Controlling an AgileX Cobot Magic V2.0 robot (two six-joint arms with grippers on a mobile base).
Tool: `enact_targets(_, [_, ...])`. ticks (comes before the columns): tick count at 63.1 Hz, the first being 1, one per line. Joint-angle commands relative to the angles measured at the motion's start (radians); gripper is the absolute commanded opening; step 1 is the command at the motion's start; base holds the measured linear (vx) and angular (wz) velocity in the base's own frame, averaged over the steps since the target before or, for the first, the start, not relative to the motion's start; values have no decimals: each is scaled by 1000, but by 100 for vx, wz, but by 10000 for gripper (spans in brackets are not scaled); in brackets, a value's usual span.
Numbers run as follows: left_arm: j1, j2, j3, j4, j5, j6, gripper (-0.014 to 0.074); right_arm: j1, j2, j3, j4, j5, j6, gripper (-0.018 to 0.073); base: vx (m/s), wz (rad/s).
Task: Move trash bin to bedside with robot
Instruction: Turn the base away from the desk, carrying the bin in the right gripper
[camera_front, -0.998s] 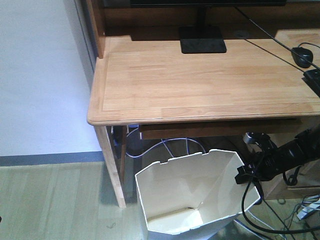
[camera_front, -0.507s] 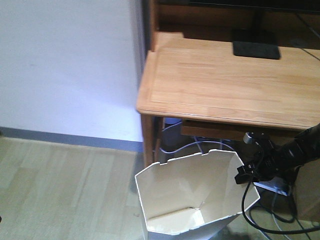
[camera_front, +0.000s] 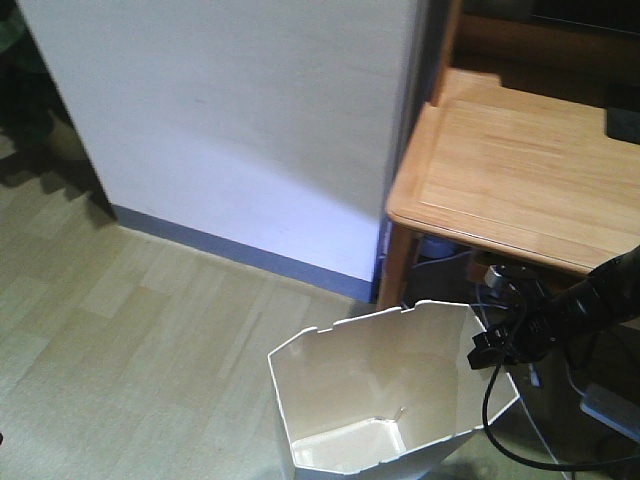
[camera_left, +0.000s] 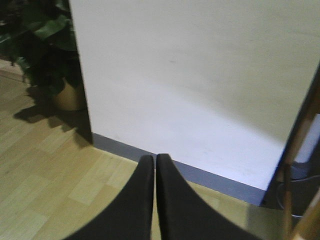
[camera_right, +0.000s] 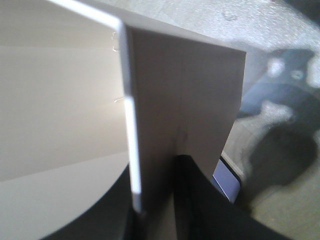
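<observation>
Plank floor (camera_front: 150, 330) bears desk (camera_front: 520, 170) and potted plant (camera_left: 65, 92).

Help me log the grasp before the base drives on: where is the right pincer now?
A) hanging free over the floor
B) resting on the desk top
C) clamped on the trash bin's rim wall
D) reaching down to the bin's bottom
C: the right wrist view shows the right pincer with one finger on each side of the trash bin's thin wall, right at the rim edge.
</observation>
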Motion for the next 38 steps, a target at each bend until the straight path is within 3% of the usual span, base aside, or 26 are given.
enact_targets(1, [-3, -14, 3, -2, -66, -4, -6, -3, -74, -9, 56, 209, 4, -5, 0, 42])
enact_targets(38, [-3, -14, 3, -2, -66, -4, -6, -3, -74, -9, 56, 209, 4, -5, 5, 44])
